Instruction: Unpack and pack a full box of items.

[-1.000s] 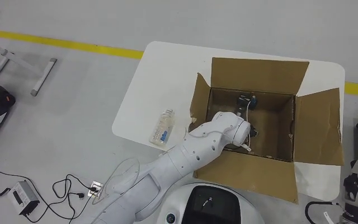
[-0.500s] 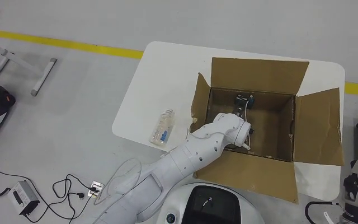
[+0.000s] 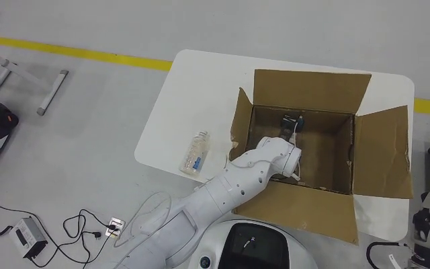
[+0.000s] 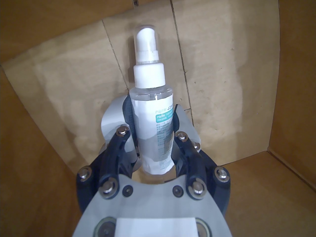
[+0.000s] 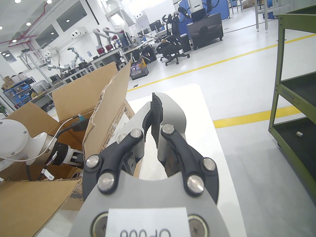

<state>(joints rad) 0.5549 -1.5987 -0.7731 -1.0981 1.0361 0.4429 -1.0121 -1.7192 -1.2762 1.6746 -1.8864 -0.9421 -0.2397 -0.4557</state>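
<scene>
White table [image 3: 195, 87] carries a cardboard box [image 3: 312, 87]; inside, left gripper [image 4: 151, 113] clamps a spray bottle [image 4: 149, 75]. Likely unpacking: lift straight out next.

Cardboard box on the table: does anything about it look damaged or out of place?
Yes. One side flap of the cardboard box has a ragged, torn edge. Outside it, a clear bottle lies on its side near the table edge.

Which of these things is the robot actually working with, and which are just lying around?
Part of the job: cardboard box, spray bottle in the left gripper.
Just lying about: grey floor device, metal stand, green cart.
</scene>
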